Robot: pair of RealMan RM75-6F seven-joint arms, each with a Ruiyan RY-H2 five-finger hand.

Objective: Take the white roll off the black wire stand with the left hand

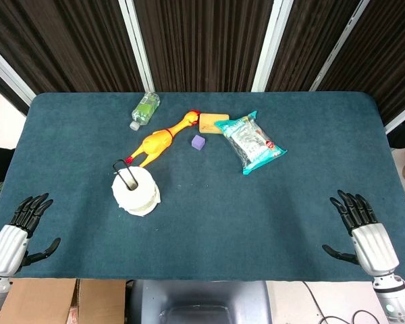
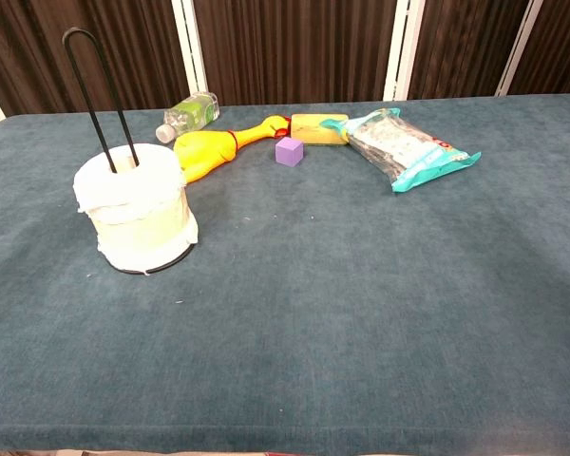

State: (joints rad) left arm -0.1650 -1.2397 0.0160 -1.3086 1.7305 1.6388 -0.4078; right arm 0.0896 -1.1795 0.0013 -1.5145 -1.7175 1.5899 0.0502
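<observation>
A white roll sits upright on the black wire stand, whose tall loop sticks up through the roll's core. They stand on the left half of the blue table. My left hand hovers at the table's front left corner, fingers spread and holding nothing, well to the left of the roll. My right hand is at the front right corner, also spread and holding nothing. The chest view shows neither hand.
Behind the roll lie a yellow rubber chicken, a clear bottle, a purple cube, a yellow sponge and a teal snack bag. The table's front edge runs between my hands.
</observation>
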